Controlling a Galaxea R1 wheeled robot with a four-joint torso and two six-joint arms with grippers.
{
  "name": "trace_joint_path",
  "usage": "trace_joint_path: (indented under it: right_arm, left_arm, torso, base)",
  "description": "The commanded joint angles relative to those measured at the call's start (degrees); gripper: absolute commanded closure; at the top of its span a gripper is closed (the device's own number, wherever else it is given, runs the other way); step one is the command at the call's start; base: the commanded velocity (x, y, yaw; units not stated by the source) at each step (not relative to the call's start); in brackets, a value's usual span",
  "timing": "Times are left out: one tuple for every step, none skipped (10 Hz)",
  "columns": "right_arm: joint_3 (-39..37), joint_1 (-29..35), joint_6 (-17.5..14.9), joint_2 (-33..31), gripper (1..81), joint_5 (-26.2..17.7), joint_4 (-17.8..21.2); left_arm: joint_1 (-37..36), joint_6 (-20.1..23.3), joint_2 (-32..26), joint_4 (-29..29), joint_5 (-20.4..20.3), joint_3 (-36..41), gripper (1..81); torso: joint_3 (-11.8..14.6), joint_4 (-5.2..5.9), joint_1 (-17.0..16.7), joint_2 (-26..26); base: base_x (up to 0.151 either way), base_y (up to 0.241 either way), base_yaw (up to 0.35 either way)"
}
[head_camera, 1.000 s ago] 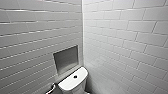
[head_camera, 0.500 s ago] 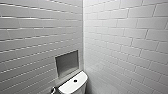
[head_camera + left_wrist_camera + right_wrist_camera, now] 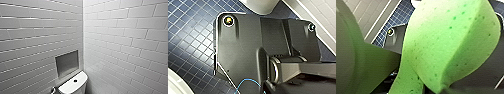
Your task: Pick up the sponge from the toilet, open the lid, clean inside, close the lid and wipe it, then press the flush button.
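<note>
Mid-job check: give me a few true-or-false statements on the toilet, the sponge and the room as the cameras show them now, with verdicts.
1. The flush button is dark and sits in the white tank top. True.
2. The floor in the left wrist view is laid with large white tiles. False: it has small dark blue tiles.
3. The sponge is bright green and shows large and close in the right wrist view. True.
4. The recess is set in the wall right of the corner. False: it is in the left wall, just above the tank top.
</note>
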Motion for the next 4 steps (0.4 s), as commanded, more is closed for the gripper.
trace_joint_path:
  right_arm:
    - [-6.79, 3.27, -0.02, 2.71, 81.1, -6.53, -0.35]
    - [-7.41, 3.54, -0.02, 3.24, 81.1, -7.23, -0.35]
    - [-7.67, 4.06, -0.11, 3.59, 81.1, -8.64, -0.35]
    - [-7.67, 4.15, -0.11, 3.67, 81.1, -10.03, -0.35]
  left_arm:
    - [-0.16, 0.50, 4.42, 0.72, -0.63, -4.56, 81.1]
    - [0.19, 0.33, 6.51, 0.73, -0.72, -7.00, 81.1]
    - [0.27, 0.32, 8.28, 0.64, -0.72, -9.40, 81.1]
    - [0.27, 0.23, 10.03, 0.28, -0.72, -11.85, 81.1]
  torso:
    - [0.00, 0.00, 0.00, 0.00]
    - [0.00, 0.00, -0.02, 0.00]
    - [0.00, 0.00, -0.02, 0.00]
    - [0.00, 0.00, -0.02, -0.02]
  base:
    - [0.000, 0.000, 0.000]
    - [0.000, 0.000, 0.000]
    - [0.000, 0.000, 0.000]
    - [0.000, 0.000, 0.000]
